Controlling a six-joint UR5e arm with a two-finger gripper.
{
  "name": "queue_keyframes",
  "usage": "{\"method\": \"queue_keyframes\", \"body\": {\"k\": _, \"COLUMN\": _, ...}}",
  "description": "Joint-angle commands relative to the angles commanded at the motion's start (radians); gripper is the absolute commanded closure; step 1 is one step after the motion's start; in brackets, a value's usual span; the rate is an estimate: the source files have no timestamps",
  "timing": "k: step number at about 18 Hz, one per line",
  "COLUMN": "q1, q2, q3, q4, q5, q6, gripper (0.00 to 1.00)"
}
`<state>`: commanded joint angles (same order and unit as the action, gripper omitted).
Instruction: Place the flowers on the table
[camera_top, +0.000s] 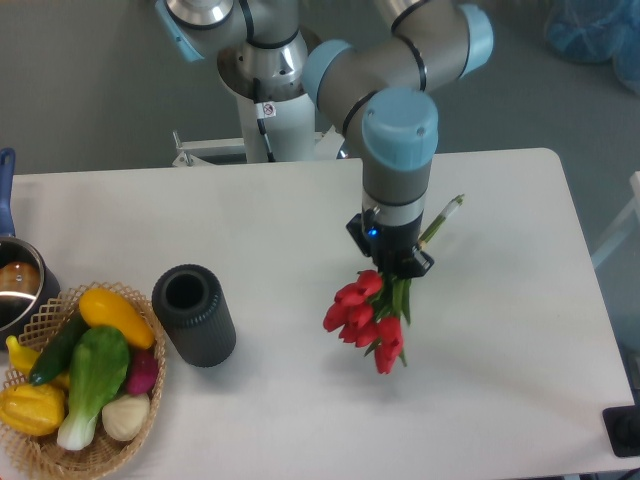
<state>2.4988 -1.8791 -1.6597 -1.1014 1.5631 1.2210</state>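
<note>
The flowers (362, 318), a bunch of red tulips with green stems, hang tilted in my gripper (398, 266), blooms down and to the left. One stem end (443, 218) sticks out to the upper right behind the wrist. The gripper is shut on the stems and points down over the middle-right of the white table (500, 300). The fingertips are mostly hidden by the wrist and leaves. I cannot tell if the blooms touch the tabletop.
A dark ribbed vase (193, 314) stands empty at the left of centre. A wicker basket (75, 385) of toy vegetables sits at the front left corner. A pot (15, 285) is at the left edge. The robot base (270, 110) stands behind the table.
</note>
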Motion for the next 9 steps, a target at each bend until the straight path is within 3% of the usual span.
{"method": "queue_keyframes", "body": {"k": 3, "q1": 0.000, "q2": 0.000, "q3": -0.006, "q4": 0.002, "q5": -0.003, "q6": -0.008, "gripper": 0.46}}
{"method": "queue_keyframes", "body": {"k": 4, "q1": 0.002, "q2": 0.000, "q3": -0.006, "q4": 0.002, "q5": -0.015, "q6": -0.008, "gripper": 0.37}}
{"method": "queue_keyframes", "body": {"k": 5, "q1": 0.005, "q2": 0.002, "q3": -0.006, "q4": 0.003, "q5": -0.031, "q6": -0.009, "gripper": 0.11}}
{"method": "queue_keyframes", "body": {"k": 6, "q1": 0.005, "q2": 0.000, "q3": -0.006, "q4": 0.005, "q5": -0.032, "q6": -0.009, "gripper": 0.00}}
{"method": "queue_keyframes", "body": {"k": 9, "q1": 0.009, "q2": 0.002, "q3": -0.006, "q4": 0.029, "q5": -0.025, "q6": -0.011, "gripper": 0.00}}
